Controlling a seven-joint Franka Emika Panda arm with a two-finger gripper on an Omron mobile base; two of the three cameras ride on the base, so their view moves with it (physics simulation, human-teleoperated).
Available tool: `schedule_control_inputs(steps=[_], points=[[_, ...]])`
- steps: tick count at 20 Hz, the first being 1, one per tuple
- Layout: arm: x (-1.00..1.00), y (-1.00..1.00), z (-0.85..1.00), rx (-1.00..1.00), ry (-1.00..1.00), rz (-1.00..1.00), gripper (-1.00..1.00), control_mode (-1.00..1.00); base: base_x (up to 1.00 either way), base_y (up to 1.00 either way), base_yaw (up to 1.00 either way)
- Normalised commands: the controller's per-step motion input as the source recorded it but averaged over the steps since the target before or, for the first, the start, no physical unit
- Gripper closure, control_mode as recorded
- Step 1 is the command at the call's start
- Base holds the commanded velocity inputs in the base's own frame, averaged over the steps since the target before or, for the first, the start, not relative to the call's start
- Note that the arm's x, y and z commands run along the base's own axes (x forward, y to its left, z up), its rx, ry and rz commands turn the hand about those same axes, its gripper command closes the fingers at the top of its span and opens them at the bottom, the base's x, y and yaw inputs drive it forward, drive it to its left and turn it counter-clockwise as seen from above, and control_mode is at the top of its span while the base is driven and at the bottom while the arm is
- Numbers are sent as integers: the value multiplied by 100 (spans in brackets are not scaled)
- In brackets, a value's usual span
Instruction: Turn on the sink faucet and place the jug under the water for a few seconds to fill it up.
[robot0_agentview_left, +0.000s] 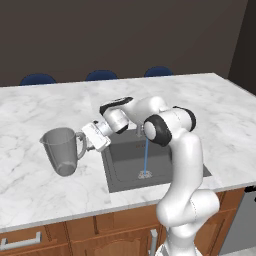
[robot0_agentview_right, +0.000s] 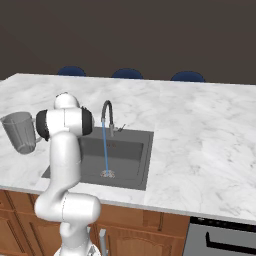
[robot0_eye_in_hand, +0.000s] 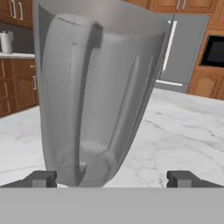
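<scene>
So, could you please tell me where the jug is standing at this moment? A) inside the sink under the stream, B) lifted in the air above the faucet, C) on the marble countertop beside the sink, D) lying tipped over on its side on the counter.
C: the jug stands upright on the countertop beside the sink, while the water falls into the basin without it.

Arm (robot0_agentview_left: 175, 150) bent low, reaching left — pincer (robot0_agentview_left: 86, 141) wide apart
</scene>
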Motion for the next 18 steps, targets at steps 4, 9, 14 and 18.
schedule_control_inputs(steps=[4, 9, 14, 18], points=[[0, -5, 0, 0, 0, 1, -100, -100, 0, 0, 0], [-15, -19, -1, 1, 0, 5, -100, -100, 0, 0, 0], [-21, 0, 0, 0, 0, 0, -100, -100, 0, 0, 0], [-26, 2, 9, 0, 0, 0, -100, -100, 0, 0, 0]])
